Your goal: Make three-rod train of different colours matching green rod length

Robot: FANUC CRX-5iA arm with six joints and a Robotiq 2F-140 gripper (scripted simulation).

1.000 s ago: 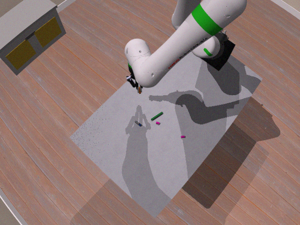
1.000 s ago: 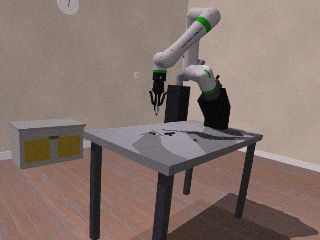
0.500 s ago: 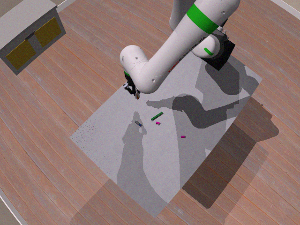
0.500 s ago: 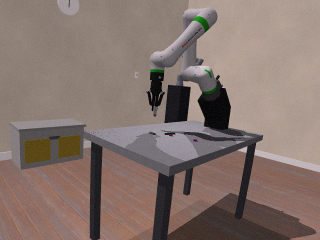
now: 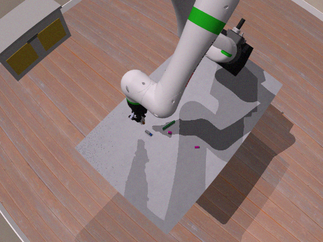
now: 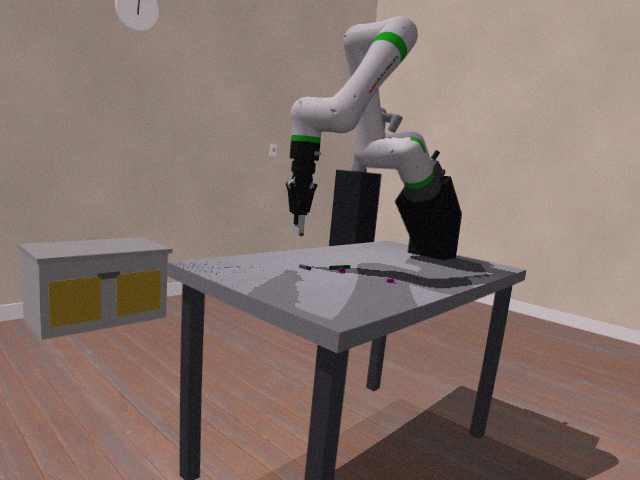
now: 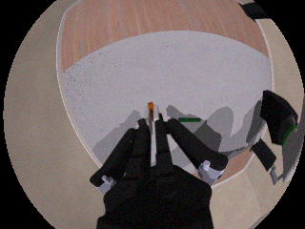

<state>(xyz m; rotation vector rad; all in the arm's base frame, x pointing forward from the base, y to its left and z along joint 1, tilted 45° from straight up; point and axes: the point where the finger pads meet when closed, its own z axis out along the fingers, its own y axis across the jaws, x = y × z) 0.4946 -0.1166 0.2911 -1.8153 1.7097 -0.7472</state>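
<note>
My gripper [image 5: 140,119] hangs above the table's far left part, shut on an orange rod [image 6: 301,234] that is held level well above the surface. The rod also shows between the fingers in the wrist view [image 7: 152,129]. The green rod [image 5: 168,125] lies flat near the table's middle and shows in the wrist view [image 7: 189,120]. A grey rod [image 5: 147,132] lies with a blue rod [image 5: 150,134] at its end, to the left of the green rod. One magenta rod [image 5: 169,132] lies just below the green rod, another magenta rod [image 5: 197,146] further right.
The arm's black base [image 5: 238,61] stands at the table's far right corner. A grey cabinet with yellow doors [image 5: 28,39] stands on the floor beyond the table. The arm's shadows fall across the table.
</note>
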